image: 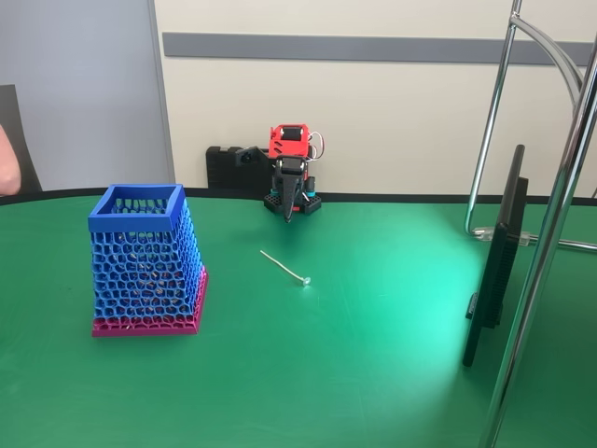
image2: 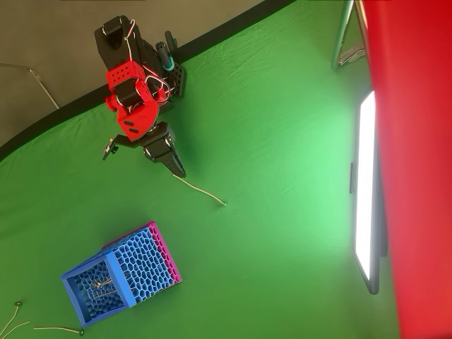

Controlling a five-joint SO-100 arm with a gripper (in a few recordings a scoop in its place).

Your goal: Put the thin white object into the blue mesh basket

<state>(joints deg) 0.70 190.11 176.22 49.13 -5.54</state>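
So from where I'm sitting, the red and black arm (image: 290,159) is parked at the back edge of the green table (image: 373,355), folded down with the gripper (image: 288,213) pointing at the cloth. In the fixed view the fingers come to a single point, so they look pressed together with nothing between them. The overhead view shows the gripper (image2: 176,169) as one dark wedge too, same story.

The thin white object (image: 284,267) is lying flat on the table just in front of the gripper, running diagonally, with its little knob at the end nearest the camera in the fixed view. From above, the stick (image2: 200,191) starts right by the fingertip and trails away from the arm; I honestly can't tell whether the tip touches it.

The blue mesh basket (image: 140,261) stands upright, well left of the stick in the fixed view, pink base on the cloth, open top up. In the overhead view the basket (image2: 134,265) sits below the arm, and I can see something thin inside it.
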